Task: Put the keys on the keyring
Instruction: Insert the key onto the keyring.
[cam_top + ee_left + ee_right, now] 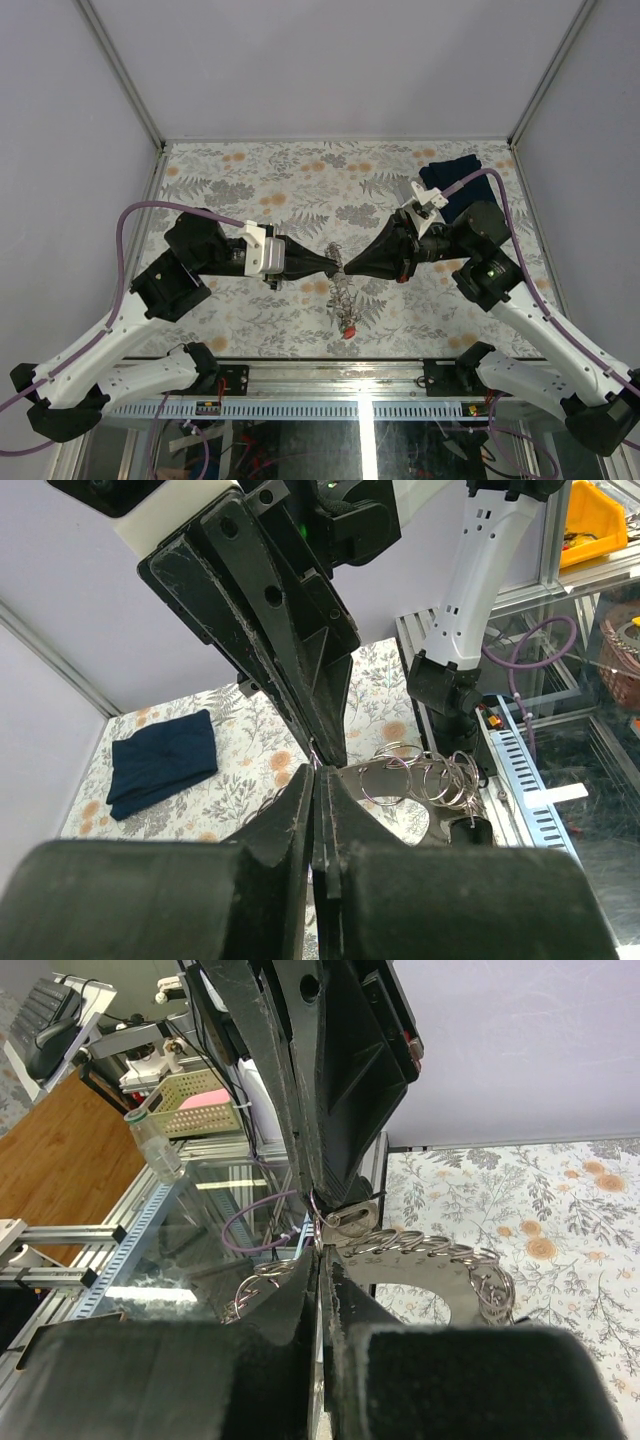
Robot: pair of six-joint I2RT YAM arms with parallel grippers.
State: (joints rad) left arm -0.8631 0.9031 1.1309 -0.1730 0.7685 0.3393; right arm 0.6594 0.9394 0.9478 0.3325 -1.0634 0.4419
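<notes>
Both grippers meet tip to tip above the middle of the table. My left gripper (334,266) (318,776) is shut on a flat grey key (352,1217) with a slot in its head. A thin ring runs through that slot. My right gripper (351,266) (322,1256) is shut on the keyring (343,294), a chain of silvery rings. The keyring hangs from the fingertips well above the table and ends at a red tag (349,329). Its rings (425,776) (432,1245) string out beside the jaws. A small black-headed piece (470,830) dangles from them.
A folded dark blue cloth (452,184) (163,760) lies at the far right corner of the floral table cover (250,180). Grey walls close in the back and both sides. The arm bases and a metal rail (330,405) run along the near edge.
</notes>
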